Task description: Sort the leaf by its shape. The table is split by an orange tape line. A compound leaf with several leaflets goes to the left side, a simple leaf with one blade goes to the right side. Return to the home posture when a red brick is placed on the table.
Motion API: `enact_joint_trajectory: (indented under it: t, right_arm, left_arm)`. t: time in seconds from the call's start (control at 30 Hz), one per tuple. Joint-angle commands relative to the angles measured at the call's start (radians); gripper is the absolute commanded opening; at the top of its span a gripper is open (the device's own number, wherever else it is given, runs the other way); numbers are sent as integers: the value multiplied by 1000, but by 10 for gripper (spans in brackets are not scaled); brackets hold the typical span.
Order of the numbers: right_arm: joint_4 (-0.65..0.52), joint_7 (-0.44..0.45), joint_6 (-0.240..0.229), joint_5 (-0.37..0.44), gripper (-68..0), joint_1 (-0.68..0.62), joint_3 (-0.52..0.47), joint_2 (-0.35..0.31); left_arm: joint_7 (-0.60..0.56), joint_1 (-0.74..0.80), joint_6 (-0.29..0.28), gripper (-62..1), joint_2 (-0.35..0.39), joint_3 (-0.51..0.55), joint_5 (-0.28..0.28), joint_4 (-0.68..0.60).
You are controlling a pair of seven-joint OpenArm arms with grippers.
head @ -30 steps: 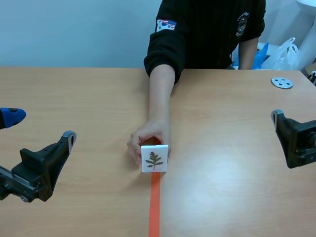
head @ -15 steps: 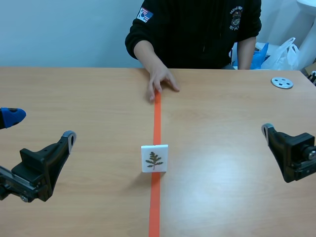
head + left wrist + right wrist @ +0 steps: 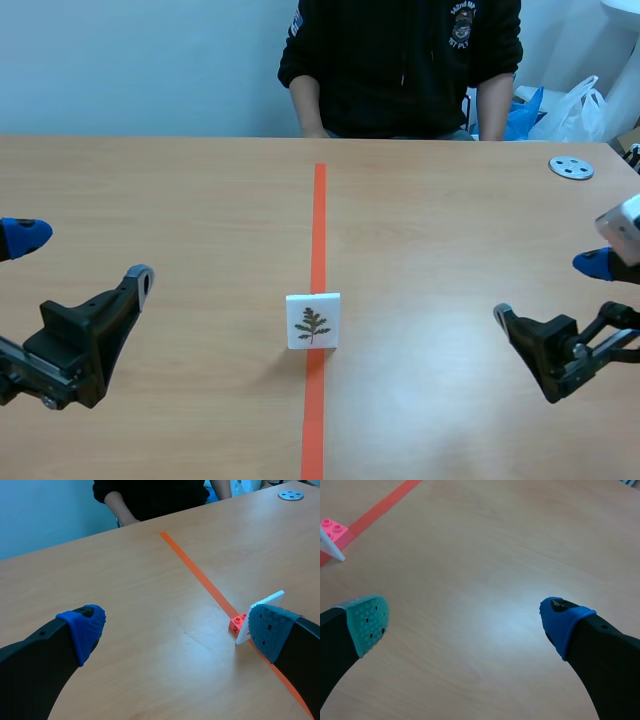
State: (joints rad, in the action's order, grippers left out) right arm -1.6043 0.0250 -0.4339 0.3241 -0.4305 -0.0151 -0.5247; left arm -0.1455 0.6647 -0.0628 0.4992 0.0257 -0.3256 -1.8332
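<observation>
Leaf card [image 3: 313, 321]: stood upright on the tape line [image 3: 319, 220], on the table [image 3: 180, 180]
Brick [image 3: 238, 624]: set just behind the card, touching its back
Left gripper [image 3: 85, 258]: held well left of the card
Right gripper [image 3: 547, 290]: held well right of the card
Disc [image 3: 571, 167]: laid far behind the card, to its right
Person [image 3: 400, 60]: seated beyond the card, across the table

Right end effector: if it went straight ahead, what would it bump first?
Probably just bare table. Straight ahead of the open right end effector nothing stands. The leaf card and its small brick sit off to one side, so it likely misses, though depth is unclear.
</observation>
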Motion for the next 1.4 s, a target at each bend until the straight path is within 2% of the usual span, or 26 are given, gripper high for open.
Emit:
enact_joint_trajectory:
  t: [0.0,0.1,0.27,0.43,0.67,0.8,0.93,1.37]
  right_arm:
    - [-11,26,-26,0,-54,40,19,-22]
    - [22,26,-54,-27,-54,97,80,-21]
    - [98,29,-54,-78,-54,204,204,-20]
    - [206,68,-54,-103,-54,319,320,-7]
    - [326,106,-54,-125,-55,459,468,48]
    - [373,112,-53,-162,-90,517,549,96]
    - [412,113,-52,-168,-116,547,602,142]
    - [568,128,-45,-233,-115,609,691,292]
  left_arm:
    - [-14,0,0,4,-1,1,-3,-13]
    - [-14,0,0,4,-3,1,-3,-13]
    - [-14,0,0,4,-3,1,-3,-13]
    - [-14,0,0,4,-3,1,-3,-13]
    - [-16,-1,0,4,-3,1,-3,-13]
    - [-15,0,0,4,-6,1,-3,-13]
    - [-15,0,0,4,-6,1,-3,-13]
    - [-21,-1,-3,4,-20,1,-3,-13]
